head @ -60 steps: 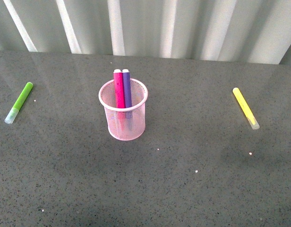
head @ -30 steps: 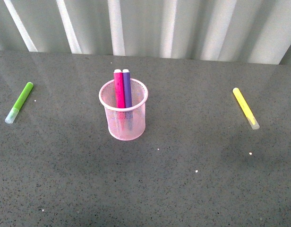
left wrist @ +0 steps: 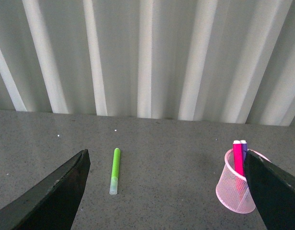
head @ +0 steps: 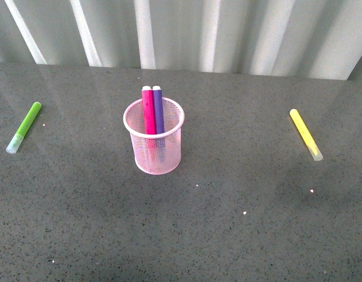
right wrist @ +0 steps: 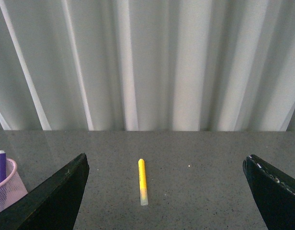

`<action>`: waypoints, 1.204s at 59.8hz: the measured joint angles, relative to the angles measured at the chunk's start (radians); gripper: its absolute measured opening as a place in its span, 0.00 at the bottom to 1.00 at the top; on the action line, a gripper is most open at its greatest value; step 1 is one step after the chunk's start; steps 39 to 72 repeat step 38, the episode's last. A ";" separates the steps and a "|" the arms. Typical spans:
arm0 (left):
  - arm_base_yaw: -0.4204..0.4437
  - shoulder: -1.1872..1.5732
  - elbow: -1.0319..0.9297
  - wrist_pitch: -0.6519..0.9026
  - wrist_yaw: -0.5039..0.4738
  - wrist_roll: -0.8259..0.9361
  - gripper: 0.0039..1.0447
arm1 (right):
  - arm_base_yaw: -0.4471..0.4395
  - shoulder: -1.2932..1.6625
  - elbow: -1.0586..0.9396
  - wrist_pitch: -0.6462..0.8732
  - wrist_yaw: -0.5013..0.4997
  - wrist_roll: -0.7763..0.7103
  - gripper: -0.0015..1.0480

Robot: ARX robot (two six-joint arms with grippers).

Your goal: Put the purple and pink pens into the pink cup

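Observation:
The pink cup (head: 156, 150) stands upright on the grey table in the front view. The magenta-pink pen (head: 148, 110) and the purple pen (head: 158, 110) stand inside it, leaning on the far rim. Neither arm shows in the front view. In the left wrist view my left gripper (left wrist: 169, 191) is open and empty; the cup (left wrist: 232, 188) with both pens (left wrist: 238, 158) sits beside one finger. In the right wrist view my right gripper (right wrist: 166, 191) is open and empty; the cup (right wrist: 7, 188) shows at the picture's edge.
A lime-green marker (head: 24, 126) lies on the table left of the cup, also in the left wrist view (left wrist: 115, 170). A yellow marker (head: 305, 134) lies to the right, also in the right wrist view (right wrist: 142, 181). A ribbed grey-white wall (head: 228, 35) stands behind the table.

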 joint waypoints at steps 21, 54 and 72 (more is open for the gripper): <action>0.000 0.000 0.000 0.000 0.000 0.000 0.94 | 0.000 0.000 0.000 0.000 0.000 0.000 0.93; 0.000 0.000 0.000 0.000 0.000 0.000 0.94 | 0.000 0.000 0.000 0.000 0.000 0.000 0.93; 0.000 0.000 0.000 0.000 0.000 0.000 0.94 | 0.000 0.000 0.000 0.000 0.000 0.000 0.93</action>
